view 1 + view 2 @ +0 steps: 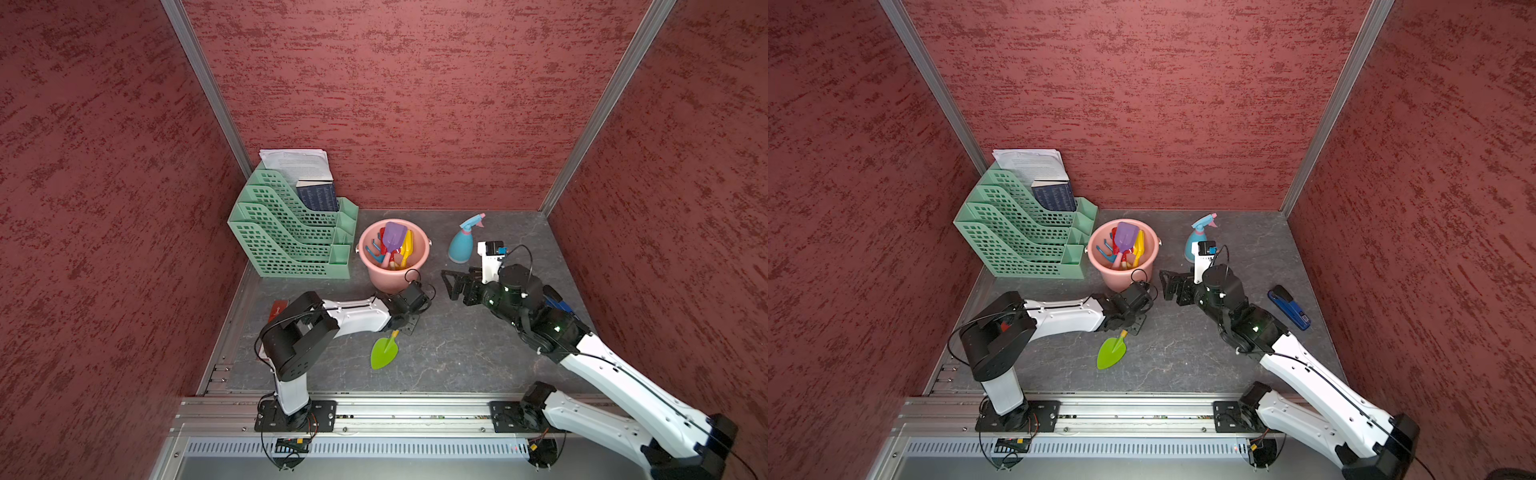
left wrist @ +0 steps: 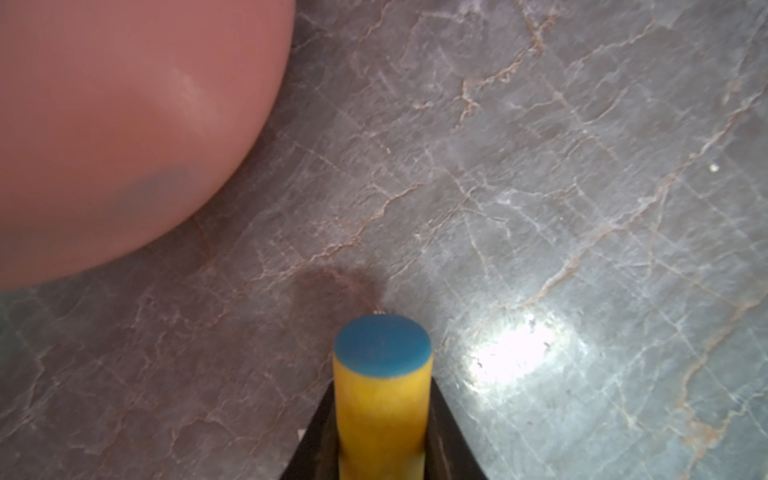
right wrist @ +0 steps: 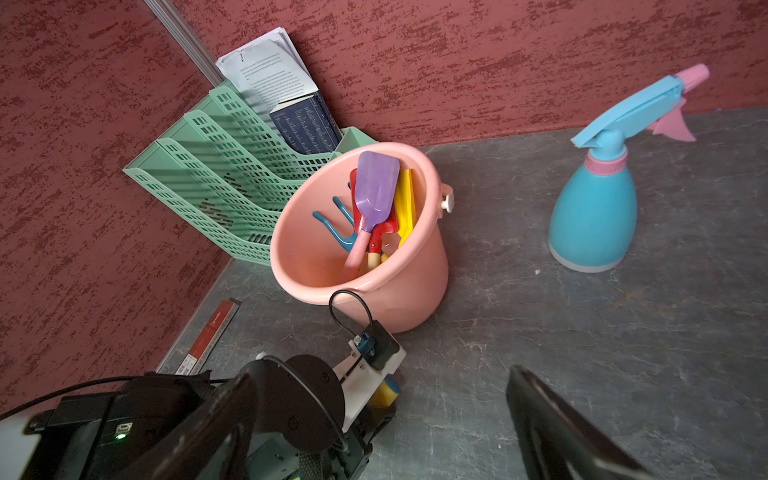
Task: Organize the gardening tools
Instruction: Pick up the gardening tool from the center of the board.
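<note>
In both top views the left claw (image 1: 401, 328) is gripping the yellow handle of the green trowel (image 1: 384, 352), whose blade seems to be lying on the worktop (image 1: 457, 353) just on the near side of that claw. The pink bucket (image 1: 390, 282) is standing just beyond it, holding the purple shovel (image 1: 392, 237), the yellow shovel (image 1: 408, 245), the red shovel (image 1: 381, 242) and the blue fork-rake (image 1: 372, 252). The right claw (image 1: 451, 284) is hanging empty with its jaws spread, pointing toward the bucket, and the spray bottle (image 1: 461, 245) is standing upright just behind it, toward the back wall. By my reading four hand tools are stowed, the trowel is being picked up, and the bottle is waiting untouched; whether it belongs in the bucket I cannot tell. In a top view the blue-and-black stapler-like object (image 1: 1289, 307) is lying in plain sight, well to the right of the right claw, beside that arm. The flat red strip (image 1: 277, 309) is lying well to the left of the left claw, by that arm's elbow. The left wrist view is showing what the top views are hiding: two dark jaws are pressing on both sides of the handle, its blue end cap is poking out ahead of the claw, and the bucket wall is looming close. The blade and the stowed tools are out of sight there. The right wrist view is looking down into the bucket, where the tools are standing handles down and blades up. It also shows that claw's fingers (image 3: 552, 424) standing wide apart with nothing held.
</note>
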Controlling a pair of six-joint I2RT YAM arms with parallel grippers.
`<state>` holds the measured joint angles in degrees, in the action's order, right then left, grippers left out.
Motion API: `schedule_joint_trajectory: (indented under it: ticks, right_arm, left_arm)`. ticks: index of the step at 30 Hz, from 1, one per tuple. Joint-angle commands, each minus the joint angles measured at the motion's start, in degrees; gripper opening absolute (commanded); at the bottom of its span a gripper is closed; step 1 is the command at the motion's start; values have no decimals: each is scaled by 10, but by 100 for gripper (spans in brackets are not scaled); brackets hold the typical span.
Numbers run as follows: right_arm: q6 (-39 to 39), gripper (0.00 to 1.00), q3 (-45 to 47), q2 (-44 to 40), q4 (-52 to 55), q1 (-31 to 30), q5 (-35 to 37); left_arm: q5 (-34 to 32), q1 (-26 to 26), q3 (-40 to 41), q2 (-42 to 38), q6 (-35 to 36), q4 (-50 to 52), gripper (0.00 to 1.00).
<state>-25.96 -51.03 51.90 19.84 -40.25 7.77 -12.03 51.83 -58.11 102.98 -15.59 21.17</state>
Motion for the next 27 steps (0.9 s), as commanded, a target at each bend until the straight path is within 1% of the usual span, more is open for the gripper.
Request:
schedule_joint_trajectory:
  ticks: [1, 7, 11, 14, 19, 23, 27]
  right_arm:
    - [0, 98, -3, -9, 9, 4, 9]
    - [1, 98, 6, -26, 22, 4, 1]
    - [2, 98, 14, -31, 24, 4, -23]
    - [7, 98, 21, -32, 23, 4, -49]
    - [16, 98, 38, -35, 11, 4, -105]
    - [21, 98, 63, -47, -13, 4, -161]
    - [18, 98, 95, -62, -48, 5, -221]
  left_arm:
    - [3, 7, 1, -9, -10, 28, 0]
    - [-18, 38, -2, -60, -40, 63, 0]
    - [-31, 56, -13, -101, -70, 89, 0]
    - [-44, 59, -20, -136, -101, 104, 0]
    - [-73, 44, -30, -198, -162, 120, 0]
    - [-94, 14, -33, -249, -238, 130, 0]
    - [-141, -5, -29, -298, -317, 135, 0]
